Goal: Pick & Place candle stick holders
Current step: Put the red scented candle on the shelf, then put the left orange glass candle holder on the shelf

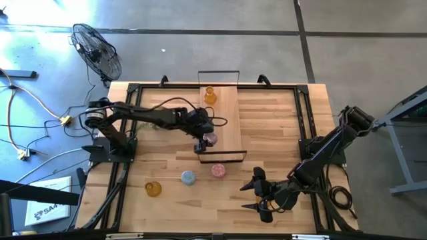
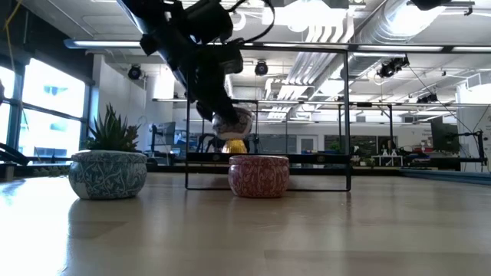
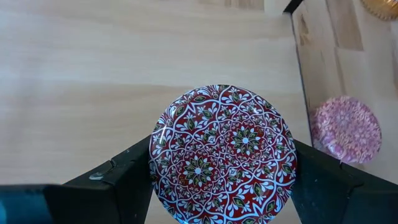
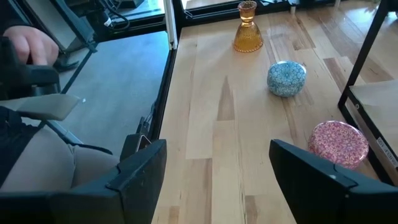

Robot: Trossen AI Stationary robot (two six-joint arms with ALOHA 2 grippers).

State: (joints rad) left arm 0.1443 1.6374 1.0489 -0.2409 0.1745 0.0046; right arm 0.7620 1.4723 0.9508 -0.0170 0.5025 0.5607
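My left gripper (image 1: 205,141) is shut on a low round holder with a red-and-white flower pattern (image 3: 222,154), above the near end of a wooden board (image 1: 227,113). In the low view the holder (image 2: 232,123) is off the surface. An amber holder (image 1: 209,95) stands on the board's far end. On the table near the front stand a pink holder (image 1: 218,171), a light-blue one (image 1: 189,177) and another amber one (image 1: 153,189). My right gripper (image 1: 257,193) is open and empty at the front right; ahead of it are the pink (image 4: 339,144), blue (image 4: 286,78) and amber (image 4: 247,28) holders. My left gripper pinches the patterned holder by its round side wall (image 3: 157,155), one finger (image 3: 118,183) on each of two opposite sides. The fingers come from above, pointing down. The holder sits tilted in the hold, its flat patterned face up, lifted clear of the board.
The board has a black wire frame (image 1: 219,72) around it, with a bar at its near end (image 1: 223,159). A green plant (image 2: 111,130) shows behind the blue holder (image 2: 107,172) in the low view. A person's hand (image 4: 25,46) shows beyond the table's edge. A fan (image 1: 97,50) stands on the floor.
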